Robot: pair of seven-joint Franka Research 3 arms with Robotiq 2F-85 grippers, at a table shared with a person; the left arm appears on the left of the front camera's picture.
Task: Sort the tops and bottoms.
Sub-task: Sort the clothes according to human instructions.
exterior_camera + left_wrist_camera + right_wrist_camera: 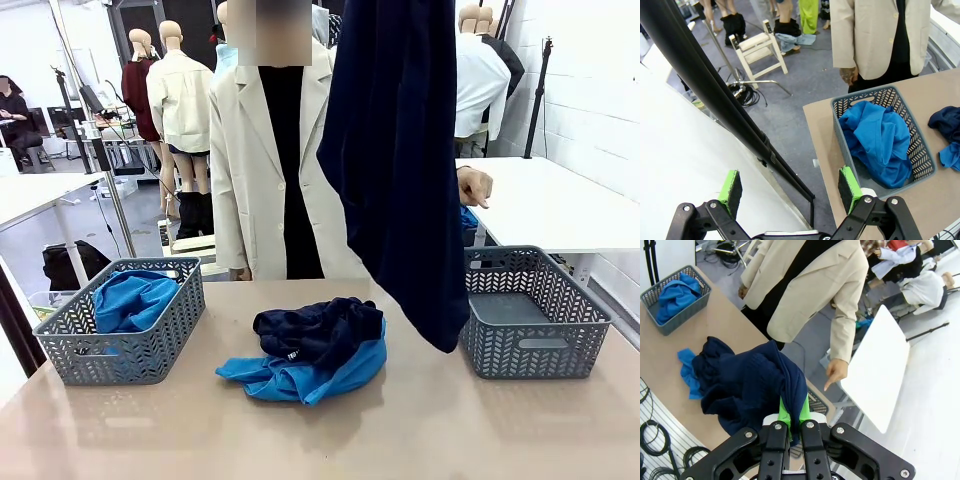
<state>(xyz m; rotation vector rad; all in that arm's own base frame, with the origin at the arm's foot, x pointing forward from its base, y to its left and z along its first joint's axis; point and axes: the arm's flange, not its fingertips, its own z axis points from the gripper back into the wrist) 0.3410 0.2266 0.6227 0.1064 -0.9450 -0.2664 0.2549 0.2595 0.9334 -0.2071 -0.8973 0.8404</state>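
Note:
My right gripper (793,413) is shut on a dark navy bottom (750,385), which hangs high over the table's right half (400,170), its lower end just left of the right grey basket (535,310). At mid-table another navy bottom (315,332) lies crumpled on a bright blue top (300,378). The left grey basket (120,350) holds a second blue top (130,300). My left gripper (790,187) is open and holds nothing, hovering off the table's left edge above the floor, with that basket (922,150) and its blue top (880,140) to its right.
A person in a cream jacket (250,170) stands at the far side, one hand (473,185) pointing toward the right. A white table (560,205) stands behind the right basket. A dark pole (715,95) and a white panel lie near my left gripper.

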